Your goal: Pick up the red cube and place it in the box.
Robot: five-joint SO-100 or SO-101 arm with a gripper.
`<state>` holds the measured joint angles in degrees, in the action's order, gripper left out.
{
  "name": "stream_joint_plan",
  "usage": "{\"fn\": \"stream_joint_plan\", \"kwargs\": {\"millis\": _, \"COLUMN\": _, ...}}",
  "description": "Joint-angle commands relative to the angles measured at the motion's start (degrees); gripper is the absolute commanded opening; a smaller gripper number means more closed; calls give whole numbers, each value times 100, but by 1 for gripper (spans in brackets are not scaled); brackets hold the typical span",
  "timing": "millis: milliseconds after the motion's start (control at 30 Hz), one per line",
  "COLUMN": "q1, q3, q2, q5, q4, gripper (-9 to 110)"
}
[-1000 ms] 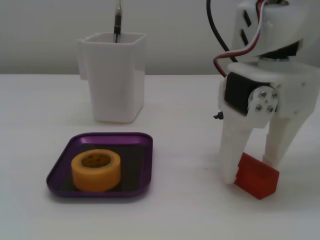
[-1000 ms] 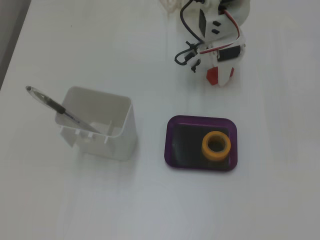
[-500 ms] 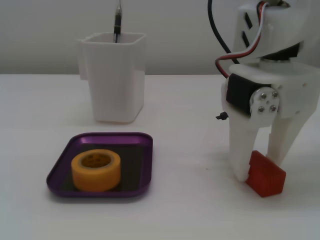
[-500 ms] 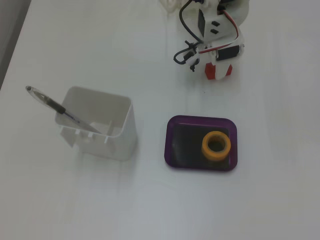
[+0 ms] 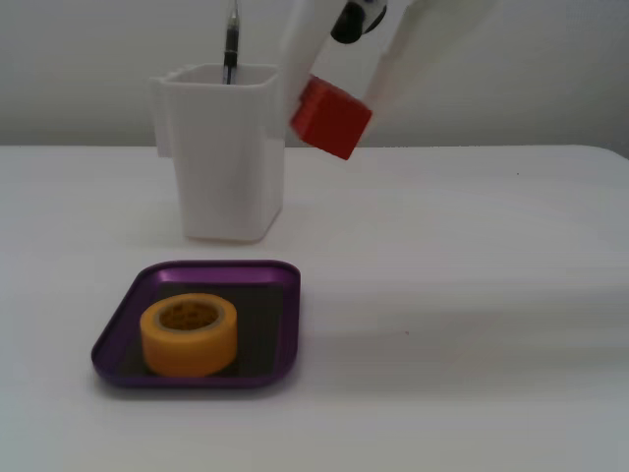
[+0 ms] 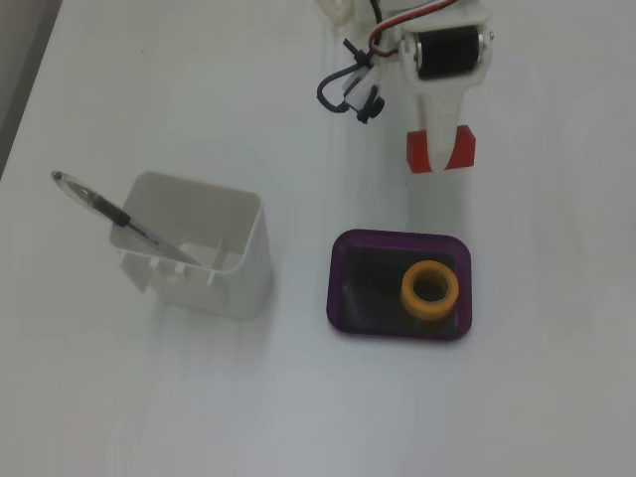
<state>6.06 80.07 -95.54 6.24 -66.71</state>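
Gripper (image 5: 339, 98) fingers are closed on the red cube (image 5: 331, 119), held tilted in the air, clear of the box (image 6: 343, 288). Rigid, light, matte faces are judged; opposite flat sides should be gripped.

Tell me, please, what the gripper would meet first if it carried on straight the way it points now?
Probably the near rim of the box. The gripper, shut on the red cube, points toward it in the top-down fixed view, though depth is unclear.
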Motion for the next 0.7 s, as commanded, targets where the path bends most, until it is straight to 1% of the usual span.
{"fn": "stream_joint_plan", "kwargs": {"millis": 0, "q1": -211, "q3": -642, "q2": 624, "q5": -18, "q4": 237, "gripper": -1}}
{"fn": "stream_joint_plan", "kwargs": {"millis": 167, "q1": -431, "q3": -1477, "q2": 1951, "q5": -26, "q4": 255, "gripper": -1}}
{"fn": "stream_joint_plan", "kwargs": {"millis": 333, "q1": -527, "q3": -2347, "q2": 2909, "q5": -26, "q4": 193, "gripper": -1}}
{"fn": "stream_joint_plan", "kwargs": {"millis": 467, "q1": -527, "q3": -2646, "q2": 3322, "q5": -26, "q4": 193, "gripper": -1}}
{"fn": "stream_joint_plan", "kwargs": {"millis": 667, "q1": -589, "q3": -2646, "q2": 3586, "q5": -26, "q4": 220, "gripper": -1}}
